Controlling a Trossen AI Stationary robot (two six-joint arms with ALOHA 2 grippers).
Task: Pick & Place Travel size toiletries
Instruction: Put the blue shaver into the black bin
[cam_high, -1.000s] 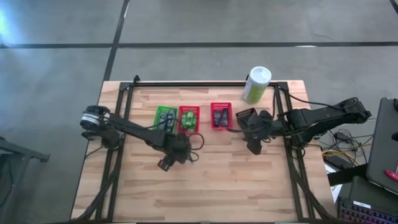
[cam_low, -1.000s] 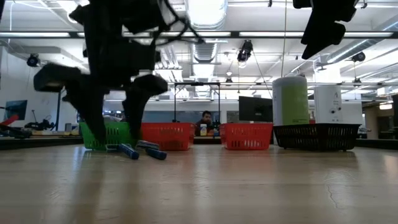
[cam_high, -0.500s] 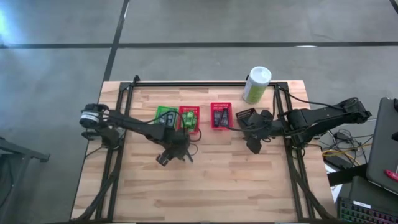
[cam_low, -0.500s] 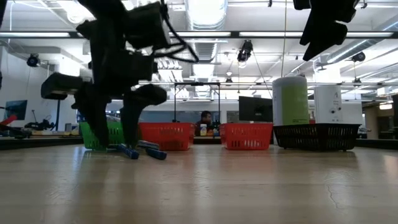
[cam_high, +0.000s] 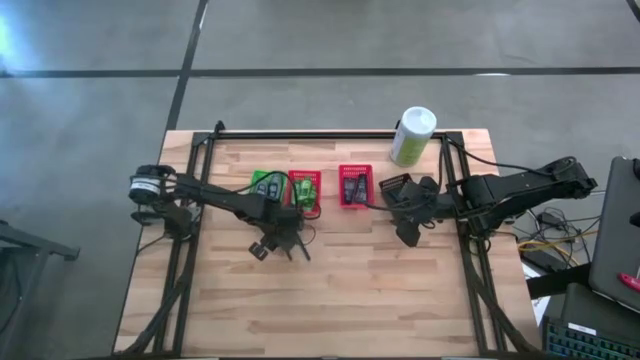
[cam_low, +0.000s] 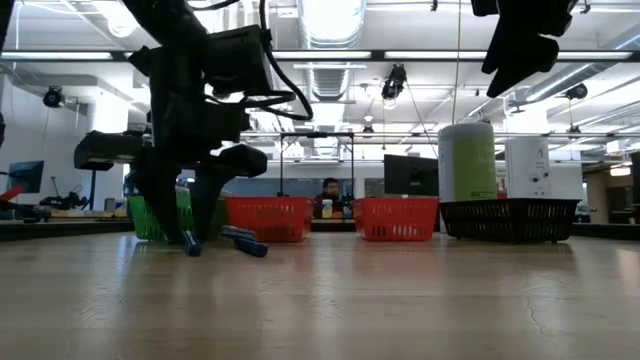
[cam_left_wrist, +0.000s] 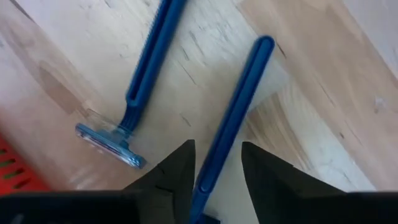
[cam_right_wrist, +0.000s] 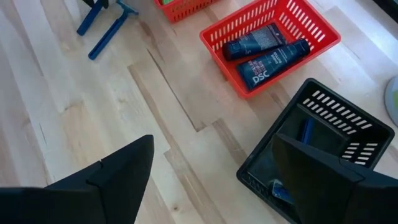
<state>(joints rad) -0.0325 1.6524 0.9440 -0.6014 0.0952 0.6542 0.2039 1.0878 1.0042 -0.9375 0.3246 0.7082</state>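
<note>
Two blue razors lie on the table in front of the baskets. In the left wrist view one razor (cam_left_wrist: 146, 74) lies free, and the handle of the other razor (cam_left_wrist: 239, 102) runs between my fingers. My left gripper (cam_left_wrist: 217, 171) (cam_high: 284, 243) is open, low over the table, with one finger on each side of that handle. The low view shows the left gripper (cam_low: 185, 225) reaching down to the wood beside the free razor (cam_low: 245, 243). My right gripper (cam_right_wrist: 211, 186) (cam_high: 408, 236) is open, raised above the table near the dark basket, and holds nothing. My left gripper comes from above, pointing down, its fingers (cam_left_wrist: 177, 171) standing across the razor's handle (cam_left_wrist: 214, 152) near the head end. The razor lies flat on the table. I cannot tell whether the fingers touch it.
A row of small baskets stands behind the razors: a green basket (cam_high: 264, 186), a red basket (cam_high: 305, 190) with green tubes, a red basket (cam_right_wrist: 273, 43) with dark tubes, and a dark basket (cam_right_wrist: 317, 140). A white-and-green canister (cam_high: 412, 137) stands at the far right corner.
My left gripper has moved a little toward the far edge and the baskets, turned about, and come down over the razors until its fingers stand astride one handle. The right arm has kept still.
</note>
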